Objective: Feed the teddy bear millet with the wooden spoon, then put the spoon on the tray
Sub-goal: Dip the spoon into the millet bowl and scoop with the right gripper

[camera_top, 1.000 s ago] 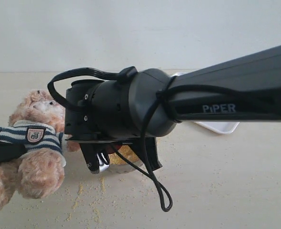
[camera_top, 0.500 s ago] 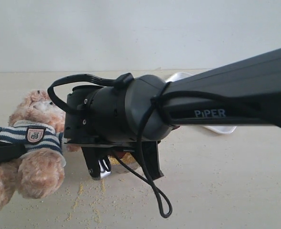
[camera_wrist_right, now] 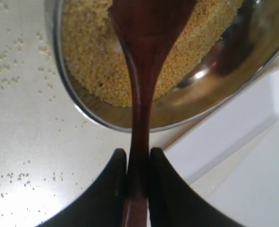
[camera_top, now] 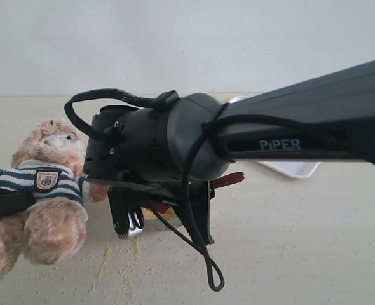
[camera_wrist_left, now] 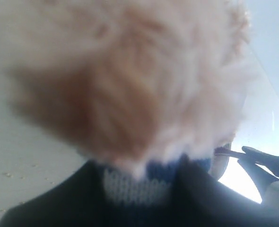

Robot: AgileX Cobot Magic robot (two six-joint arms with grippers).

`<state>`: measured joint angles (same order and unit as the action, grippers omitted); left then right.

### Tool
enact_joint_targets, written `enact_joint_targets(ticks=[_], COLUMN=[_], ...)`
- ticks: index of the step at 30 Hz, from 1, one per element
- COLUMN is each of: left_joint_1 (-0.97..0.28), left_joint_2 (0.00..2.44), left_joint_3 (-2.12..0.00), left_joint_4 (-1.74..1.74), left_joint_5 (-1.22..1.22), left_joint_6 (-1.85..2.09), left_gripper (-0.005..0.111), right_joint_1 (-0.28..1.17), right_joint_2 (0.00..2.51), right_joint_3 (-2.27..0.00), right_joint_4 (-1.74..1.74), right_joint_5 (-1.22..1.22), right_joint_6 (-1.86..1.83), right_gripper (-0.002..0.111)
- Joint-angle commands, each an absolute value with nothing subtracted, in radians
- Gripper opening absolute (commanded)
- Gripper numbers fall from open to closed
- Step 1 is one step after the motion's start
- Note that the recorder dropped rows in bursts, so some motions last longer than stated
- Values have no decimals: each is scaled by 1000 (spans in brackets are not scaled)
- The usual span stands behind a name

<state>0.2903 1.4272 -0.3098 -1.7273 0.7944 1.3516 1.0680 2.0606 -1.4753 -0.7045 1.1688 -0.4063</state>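
At the bottom of the right wrist view, the right gripper [camera_wrist_right: 137,158] presses its two smooth black fingers on the slim handle of the wooden spoon [camera_wrist_right: 140,94], which is dark reddish and glossy. The spoon's rounded end is over the millet [camera_wrist_right: 92,66], fine yellow grains in a shiny round steel bowl [camera_wrist_right: 78,105]. Loose grains dot the pale table [camera_wrist_right: 21,123]. At the right edge, just beside the bowl, is the flat white tray [camera_wrist_right: 239,123]. At the left of the exterior view, the left gripper [camera_top: 3,202] clasps the fluffy teddy bear [camera_top: 44,184] around its striped knit shirt.
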Motion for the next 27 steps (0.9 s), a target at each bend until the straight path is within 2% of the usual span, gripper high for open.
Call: enact_joint_targets(ticks=[1, 19, 27], left_joint_1=[294, 294, 294], left_joint_2=[1424, 1424, 1424], left_joint_3=[-312, -312, -312], left_joint_4=[-1744, -1744, -1744], left_joint_5=[811, 811, 836], left_joint_6=[1347, 1354, 1354], left_gripper=[5, 5, 5], right_joint_1=[1043, 995, 901], right_joint_2=[2056, 2020, 1944], right_joint_3=[-1482, -1547, -1547], right_joint_4=[-683, -557, -378], right_joint_5=[1192, 1221, 1219], right_joint_6=[-389, -406, -414], right_gripper=[0, 0, 0])
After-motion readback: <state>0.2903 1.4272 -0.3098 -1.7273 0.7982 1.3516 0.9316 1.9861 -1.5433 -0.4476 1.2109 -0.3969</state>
